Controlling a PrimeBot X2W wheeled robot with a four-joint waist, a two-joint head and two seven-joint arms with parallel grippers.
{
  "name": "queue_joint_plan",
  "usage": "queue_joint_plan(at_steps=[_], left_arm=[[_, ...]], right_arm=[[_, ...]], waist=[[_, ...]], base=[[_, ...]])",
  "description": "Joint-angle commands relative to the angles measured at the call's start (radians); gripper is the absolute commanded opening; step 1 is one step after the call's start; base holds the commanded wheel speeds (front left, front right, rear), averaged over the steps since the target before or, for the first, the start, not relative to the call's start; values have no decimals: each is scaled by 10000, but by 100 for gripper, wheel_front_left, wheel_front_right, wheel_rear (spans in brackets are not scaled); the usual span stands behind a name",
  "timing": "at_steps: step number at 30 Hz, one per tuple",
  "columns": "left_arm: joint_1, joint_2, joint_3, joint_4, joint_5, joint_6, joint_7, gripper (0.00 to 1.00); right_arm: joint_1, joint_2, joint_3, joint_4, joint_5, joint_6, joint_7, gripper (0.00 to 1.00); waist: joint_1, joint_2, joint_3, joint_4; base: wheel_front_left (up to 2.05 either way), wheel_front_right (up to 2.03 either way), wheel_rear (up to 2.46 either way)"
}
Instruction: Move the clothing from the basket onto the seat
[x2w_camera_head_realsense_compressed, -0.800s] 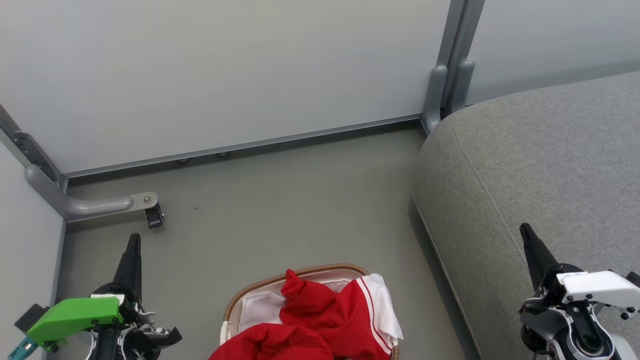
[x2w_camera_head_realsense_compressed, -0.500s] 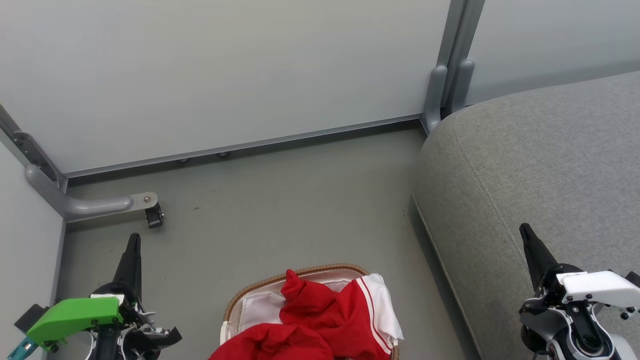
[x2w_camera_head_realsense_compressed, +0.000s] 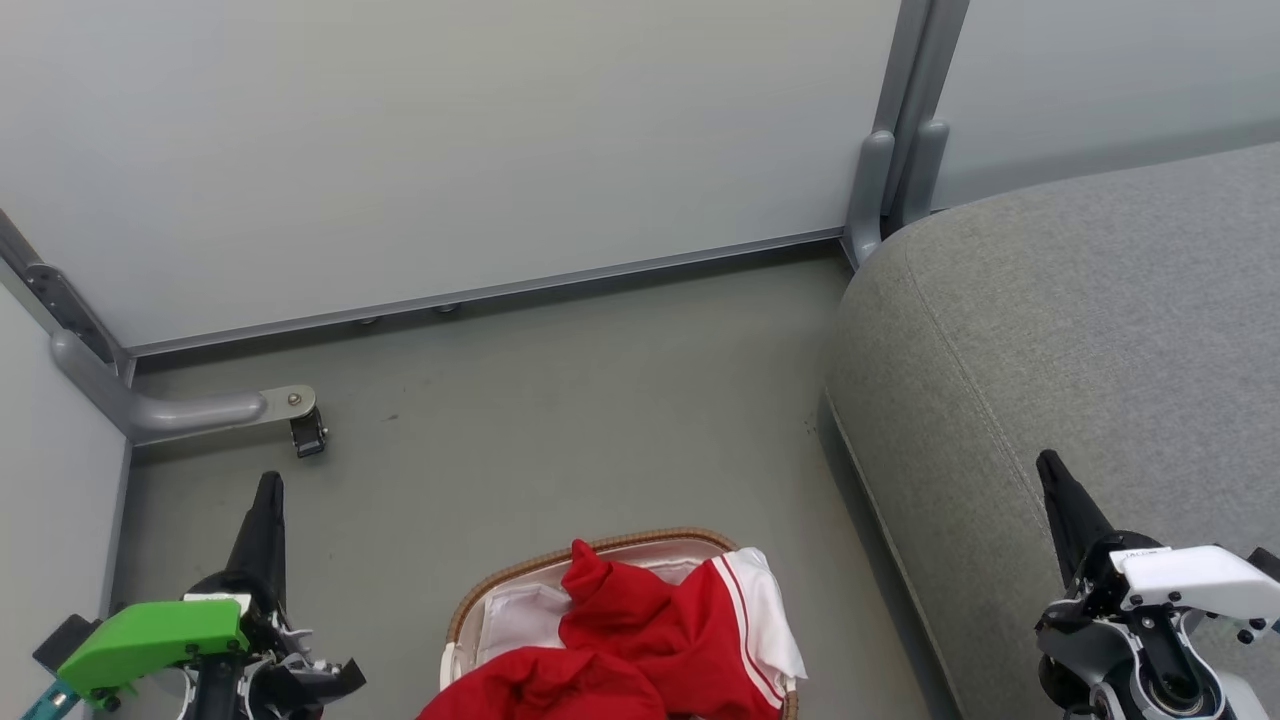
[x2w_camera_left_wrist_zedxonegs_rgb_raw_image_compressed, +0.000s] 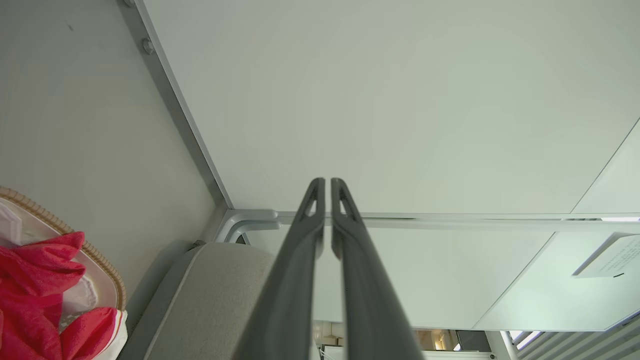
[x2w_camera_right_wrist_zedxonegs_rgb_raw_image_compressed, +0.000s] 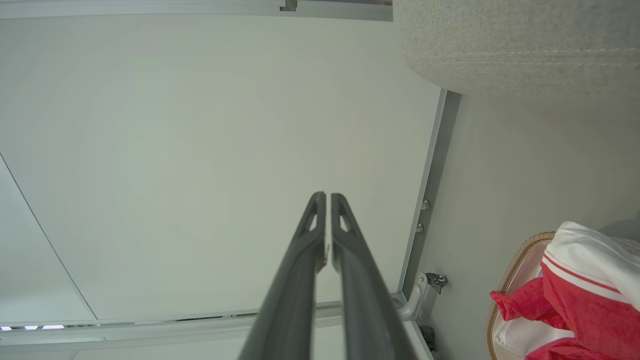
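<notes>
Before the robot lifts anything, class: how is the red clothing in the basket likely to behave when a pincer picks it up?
Probably floppy: the clothing lies crumpled in folds and droops over the basket rim. Likely light for its bulk, being thin fabric. Heaped together, one piece may drag another along.

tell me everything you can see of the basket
The basket sits at the bottom middle of the head view, cut off by the lower edge, so its full shape is hidden. A brown woven rim curves round its top, and a white cloth liner lies inside. Red and white clothing is heaped in it, with a white part draped over the rim on the side toward the seat. It appears to stand on the grey floor, apart from the seat.
</notes>
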Motion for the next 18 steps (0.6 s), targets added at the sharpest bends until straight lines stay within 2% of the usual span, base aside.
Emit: queue_joint_plan(at_steps=[1,6,9,18], left_arm=[[12,-3,-4,38,5,0,-15,100],[81,-16,-68,196,150,9,-167,100],[56,84,-226,276,598,7,-346,100],[-26,114,-342,259,3045,72,-765,100]], right_arm=[[-2,7,5,25,-5,0,-2,100],[-5,-27,101,68,-186,0,-111,100],[-71,-233,338,108,-658,0,-318,100],[-369,-412,645,219,-2758,1,-740,100]], waist=[[0,0,2,0],[0,0,11,8],[0,0,20,21],[0,0,94,61]], base=[[0,0,0],[0,0,0],[0,0,0],[0,0,0]])
